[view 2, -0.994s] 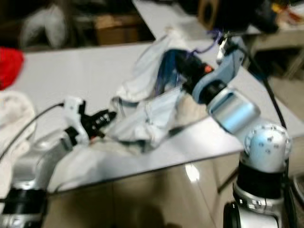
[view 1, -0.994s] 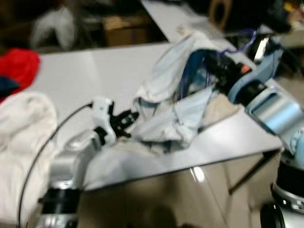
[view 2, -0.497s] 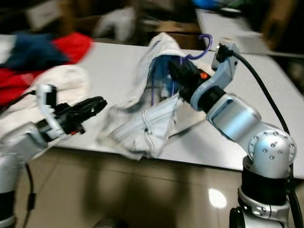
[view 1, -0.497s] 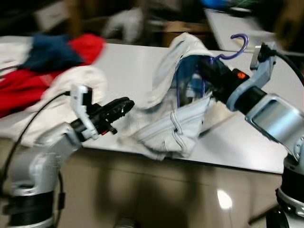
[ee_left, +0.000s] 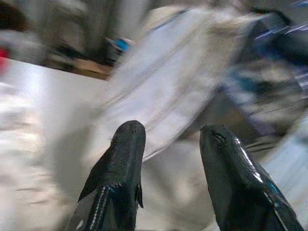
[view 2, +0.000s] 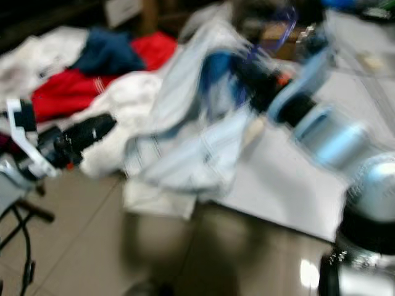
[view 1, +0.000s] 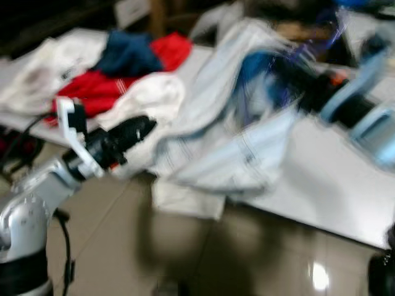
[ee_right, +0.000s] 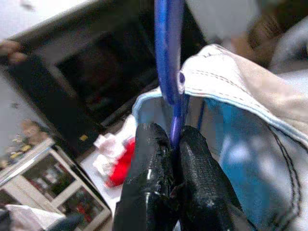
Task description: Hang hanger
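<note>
Reaching out over the glossy tiled floor, the left gripper parts its two rounded black fingers on nothing. Beyond, the right gripper pinches the thin blue hanger, draped in one pale stitched garment, above the white table. Farther back lie red, navy and white clothes.

Blue-purple plastic hanger, thin-stemmed, upright, pinched at the stem between closed black fingers of the right gripper. Hook curving above, blurred in the eye views. Draped with a pale blue-and-white garment, collar with dark stitching wrapped around the stem, blue lining visible inside. Cloth hanging down onto the white table edge, lower folds trailing over it.
</note>
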Controlling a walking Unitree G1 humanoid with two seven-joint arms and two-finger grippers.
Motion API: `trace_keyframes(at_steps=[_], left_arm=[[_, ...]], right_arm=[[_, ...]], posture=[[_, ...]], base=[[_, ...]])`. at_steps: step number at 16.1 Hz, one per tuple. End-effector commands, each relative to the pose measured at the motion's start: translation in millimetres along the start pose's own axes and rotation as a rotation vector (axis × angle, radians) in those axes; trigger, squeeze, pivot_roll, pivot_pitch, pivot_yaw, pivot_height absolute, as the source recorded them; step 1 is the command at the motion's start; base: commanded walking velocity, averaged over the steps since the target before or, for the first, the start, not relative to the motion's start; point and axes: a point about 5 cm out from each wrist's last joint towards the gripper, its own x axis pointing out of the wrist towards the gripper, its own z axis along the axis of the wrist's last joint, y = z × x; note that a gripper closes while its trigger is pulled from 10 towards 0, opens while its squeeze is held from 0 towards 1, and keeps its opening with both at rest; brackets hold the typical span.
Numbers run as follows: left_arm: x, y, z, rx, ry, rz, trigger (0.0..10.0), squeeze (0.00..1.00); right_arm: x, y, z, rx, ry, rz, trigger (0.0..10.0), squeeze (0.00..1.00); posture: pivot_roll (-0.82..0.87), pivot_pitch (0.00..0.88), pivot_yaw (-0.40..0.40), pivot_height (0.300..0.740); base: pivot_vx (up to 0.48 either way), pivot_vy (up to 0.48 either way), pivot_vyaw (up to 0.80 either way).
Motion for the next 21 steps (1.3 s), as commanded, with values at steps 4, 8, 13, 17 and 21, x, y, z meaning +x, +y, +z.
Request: trace_keyframes(at_steps=[4,8,13,17,21], left_arm=[[-7.3,13.5,17.1,0.084,-0.063,0.13,10.0,0.0],[-11.5,1.0,48.7,0.105,-0.193,0.043,10.0,0.0],[-4.9,3.1,45.4,0.198,-0.05,0.1,10.0,0.0],[6.4,10.9,19.3,0.302,0.164,0.197,10.0,0.0],[22.7,-3.6,21.5,0.336,0.173,0.124,10.0,0.0]], right_arm=[[-3.2,27.6,23.1,-0.039,-0.069,0.171,10.0,0.0],[7.2,42.2,20.0,-0.007,-0.043,0.279,10.0,0.0],[18.1,45.8,12.6,0.013,-0.007,0.315,10.0,0.0],[25.0,17.1,-35.2,-0.067,0.123,0.176,10.0,0.0],[21.8,-23.6,-100.7,-0.232,0.291,-0.056,10.0,0.0]], posture=[[-0.07,0.002,0.01,0.74],[-0.05,0.0,-0.008,0.74],[-0.04,0.0,-0.011,0.74],[-0.05,0.0,0.007,0.74],[-0.06,0.0,0.025,0.74]], base=[[0.0,0.0,0.8],[0.0,0.0,0.8],[0.0,0.0,0.8],[0.0,0.0,0.8],[0.0,0.0,0.8]])
